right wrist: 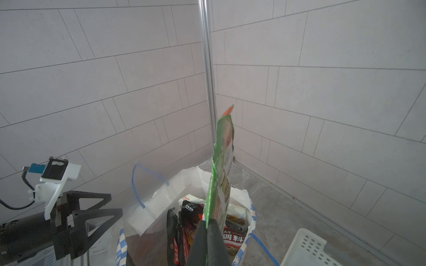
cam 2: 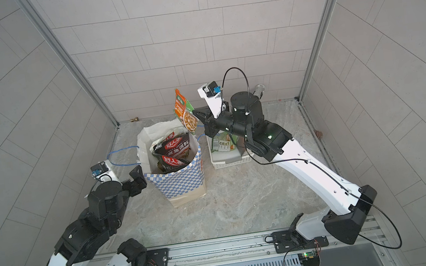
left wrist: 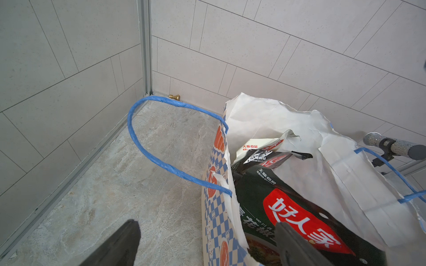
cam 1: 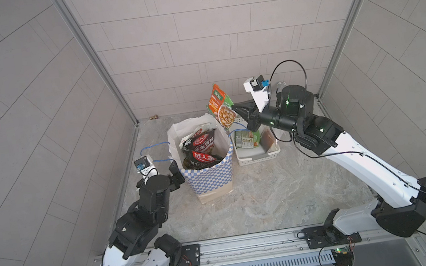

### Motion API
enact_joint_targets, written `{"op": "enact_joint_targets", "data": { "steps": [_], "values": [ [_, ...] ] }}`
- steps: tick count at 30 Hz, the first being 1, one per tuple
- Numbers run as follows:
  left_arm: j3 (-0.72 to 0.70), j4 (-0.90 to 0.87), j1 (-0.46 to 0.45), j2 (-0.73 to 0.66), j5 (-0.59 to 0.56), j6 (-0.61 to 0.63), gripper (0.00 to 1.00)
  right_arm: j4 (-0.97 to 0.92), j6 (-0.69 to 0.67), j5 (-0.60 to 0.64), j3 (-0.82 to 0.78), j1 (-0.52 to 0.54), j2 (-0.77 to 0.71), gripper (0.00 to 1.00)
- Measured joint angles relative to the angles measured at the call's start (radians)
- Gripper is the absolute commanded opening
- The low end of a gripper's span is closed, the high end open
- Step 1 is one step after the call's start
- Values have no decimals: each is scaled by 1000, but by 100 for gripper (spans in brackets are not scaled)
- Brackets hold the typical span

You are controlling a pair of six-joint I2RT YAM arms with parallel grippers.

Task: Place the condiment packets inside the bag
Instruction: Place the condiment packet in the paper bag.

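Right wrist view: right gripper (right wrist: 206,222) jaws pinched tight on side edge of green-orange packet (right wrist: 221,161), held upright, raised by bag (right wrist: 159,202) far rim, basket side. Left gripper (left wrist: 206,223) jaws spread wide, straddling bag's left wall; contact can't tell. Inside bag: black packets (cam 1: 202,147), red labels "好人家", small print "天味食品", also "调料". Another packet (cam 1: 246,139) lies in white basket (cam 1: 254,158) just R of bag. Grey marbled tabletop (cam 1: 270,196); grey tiled walls (cam 1: 194,43) on 3 sides; brass fitting (cam 1: 153,117) at back wall base.
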Motion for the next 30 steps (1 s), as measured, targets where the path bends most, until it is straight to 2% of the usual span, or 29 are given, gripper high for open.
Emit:
{"op": "enact_joint_targets", "data": {
  "steps": [12, 24, 30],
  "values": [
    [-21, 6, 0, 2, 8, -1, 93, -3, 79, 19, -98, 15, 122, 0],
    [-21, 6, 0, -7, 8, 0, 92, -17, 31, 290, -106, 87, 185, 0],
    [-24, 6, 0, -6, 8, 0, 93, -17, -1, 357, -106, 105, 185, 0]
  ]
}}
